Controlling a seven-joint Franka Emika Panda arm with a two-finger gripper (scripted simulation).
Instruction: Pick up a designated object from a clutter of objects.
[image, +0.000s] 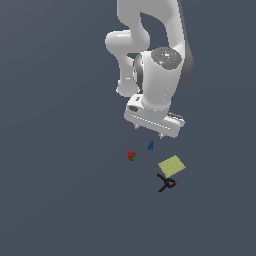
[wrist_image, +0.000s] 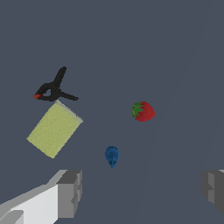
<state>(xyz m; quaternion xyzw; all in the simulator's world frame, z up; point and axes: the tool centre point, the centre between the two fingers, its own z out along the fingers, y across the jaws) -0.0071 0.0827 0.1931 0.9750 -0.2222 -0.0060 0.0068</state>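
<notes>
Blue knobbly object (wrist_image: 112, 155) | on floor, below jaws' gap | jaws spread, empty

Floor (image: 55, 200): one flat, plain surface of dark slate blue-grey, spreading on every side below the claw.
Texture: none; no seams, marks or edges.
Light: soft and even; only faint shading.
Walls, furniture, windows: not visible.

The exterior view looked down from high and far; the wrist view looked down closely past its fingers (wrist_image: 70, 192). Both showed the blue piece (image: 150, 145) ahead of them.
</notes>
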